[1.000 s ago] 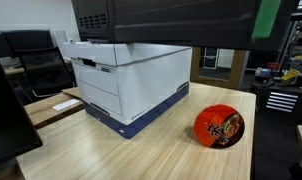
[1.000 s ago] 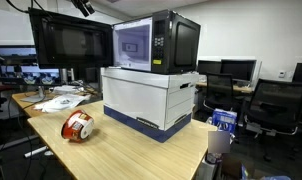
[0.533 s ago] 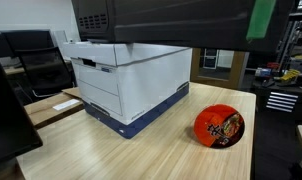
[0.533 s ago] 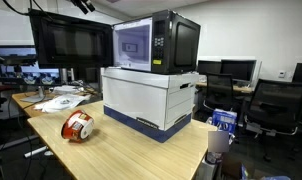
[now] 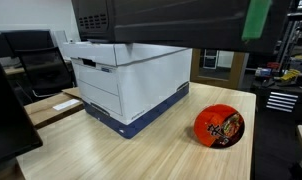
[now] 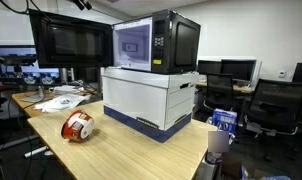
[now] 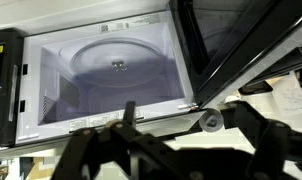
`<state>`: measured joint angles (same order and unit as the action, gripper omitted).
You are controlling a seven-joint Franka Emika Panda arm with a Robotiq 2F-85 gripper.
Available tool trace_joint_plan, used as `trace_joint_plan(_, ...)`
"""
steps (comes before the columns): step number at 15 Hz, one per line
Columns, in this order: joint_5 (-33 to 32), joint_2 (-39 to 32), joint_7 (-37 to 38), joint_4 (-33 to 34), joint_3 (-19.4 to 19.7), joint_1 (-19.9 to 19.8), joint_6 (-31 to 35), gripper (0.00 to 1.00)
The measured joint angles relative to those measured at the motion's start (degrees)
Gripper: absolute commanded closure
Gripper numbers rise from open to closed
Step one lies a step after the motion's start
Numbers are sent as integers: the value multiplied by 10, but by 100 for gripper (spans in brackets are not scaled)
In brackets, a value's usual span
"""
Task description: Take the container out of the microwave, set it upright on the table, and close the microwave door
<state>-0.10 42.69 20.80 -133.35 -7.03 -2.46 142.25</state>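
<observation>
So the small round red container (image 5: pixel 219 126) is lying on its side on the light wood-grain surface (image 5: pixel 141 152) below the boxy black microwave (image 6: pixel 177 42), leaving righting it and shutting the open glossy dark door (image 7: pixel 241 35), while the fingers (image 7: pixel 127 118) are gaping wide, empty.

Exterior views face table (image 5: pixel 111 150) from differing sides — sharing box (image 6: pixel 141 100); wrist view close on microwave (image 7: pixel 111 70).

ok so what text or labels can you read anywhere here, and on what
No text can be read.
container lid: print too blurred.
microwave control panel: markings too small.
file box: no legible label.
</observation>
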Motion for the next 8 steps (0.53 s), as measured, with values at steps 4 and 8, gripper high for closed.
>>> trace_joint_plan(4,48,0,-38,-3,48,35,-1,0)
trace_joint_plan(8,84,-2,-101,-2,96,66,-7,0)
